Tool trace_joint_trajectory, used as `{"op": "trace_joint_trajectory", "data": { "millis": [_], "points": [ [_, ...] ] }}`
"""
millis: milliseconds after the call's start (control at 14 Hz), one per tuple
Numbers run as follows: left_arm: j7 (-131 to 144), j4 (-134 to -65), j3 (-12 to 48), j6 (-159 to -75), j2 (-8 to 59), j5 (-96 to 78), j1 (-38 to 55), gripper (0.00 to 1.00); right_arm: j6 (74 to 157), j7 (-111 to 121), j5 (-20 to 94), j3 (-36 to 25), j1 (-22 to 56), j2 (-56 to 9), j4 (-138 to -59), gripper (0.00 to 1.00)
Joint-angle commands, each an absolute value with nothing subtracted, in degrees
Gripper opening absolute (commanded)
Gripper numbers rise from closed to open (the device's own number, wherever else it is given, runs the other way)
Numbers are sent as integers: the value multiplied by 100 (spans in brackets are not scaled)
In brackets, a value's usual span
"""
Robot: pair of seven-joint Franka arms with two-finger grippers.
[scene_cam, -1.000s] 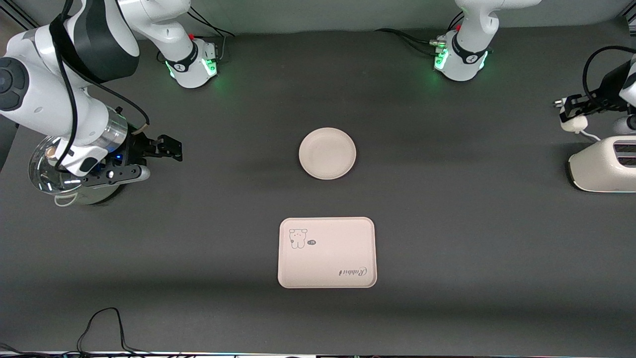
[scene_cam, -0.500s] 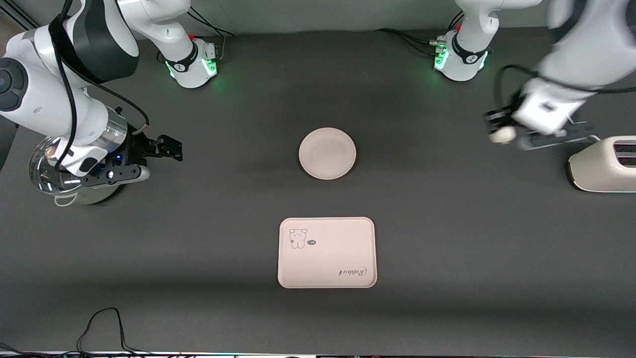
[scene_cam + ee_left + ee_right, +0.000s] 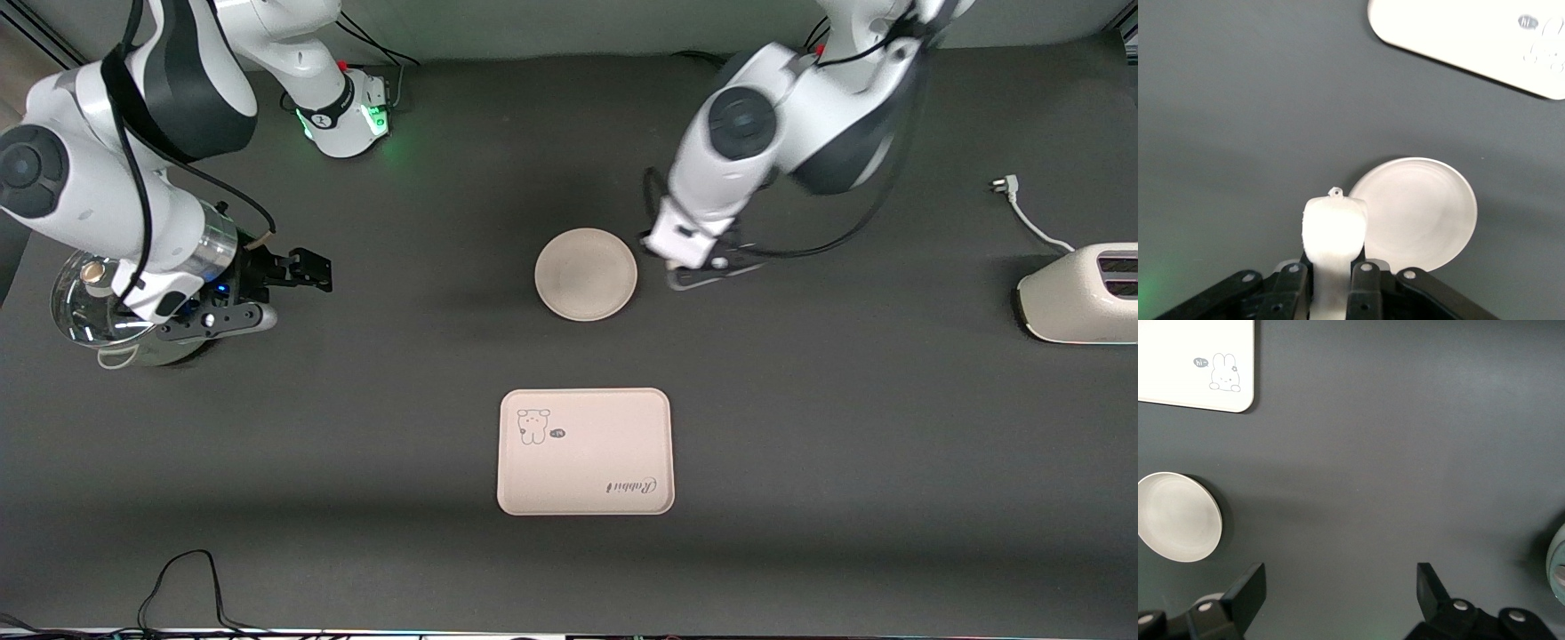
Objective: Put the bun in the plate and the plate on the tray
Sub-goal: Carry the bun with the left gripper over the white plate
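Gripping the bun between its 2 fingers, the left gripper hangs just beside the plate, at the edge toward the left arm's end of the table. In the left wrist view the bun's tip sits at the plate's rim; whether it overlaps the rim cannot be told. The plate rests on the table, holding nothing. The tray lies nearer to the front camera than the plate, well apart from it, rabbit drawing and lettering uncovered. The right gripper waits with its fingers spread wide, clasping nothing, toward the right arm's end of the table beside a glass-lidded pot. A toaster stands at the left arm's end, its cord loose on the table.
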State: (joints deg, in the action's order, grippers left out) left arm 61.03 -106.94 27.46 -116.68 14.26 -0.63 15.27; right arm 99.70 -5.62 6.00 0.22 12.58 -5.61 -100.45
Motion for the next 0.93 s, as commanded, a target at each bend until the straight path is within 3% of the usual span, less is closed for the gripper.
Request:
{"op": "trace_joint_trajectory", "data": {
  "millis": [0,286,643,714,786,857],
  "points": [
    [7142,-10521,2681,-12311,2317,525,2125,22,10247,-677,861,-17,1441,-650,-10116,100],
    [8189,-10529,2672,-12840,3048,1193,2864,22,10740,-685,870,-9,1546,-694,-10432,100],
    [8499,-10529,2646,-13087,3445,1433,3015,26,11126,-712,1203,-17,1845,-905,-10450,100],
    [8499,-10529,2646,-13087,3437,1424,3015,43,11240,-825,1204,-18,1915,-966,-10450,100],
    [8516,-10521,2637,-13087,3428,1424,2997,84,11354,-991,1204,-9,1960,-1002,-10450,100],
    [8525,-10521,2637,-13087,3410,1424,2997,100,11408,-1054,1213,-17,2056,-1028,-10441,100]
  ]
}}
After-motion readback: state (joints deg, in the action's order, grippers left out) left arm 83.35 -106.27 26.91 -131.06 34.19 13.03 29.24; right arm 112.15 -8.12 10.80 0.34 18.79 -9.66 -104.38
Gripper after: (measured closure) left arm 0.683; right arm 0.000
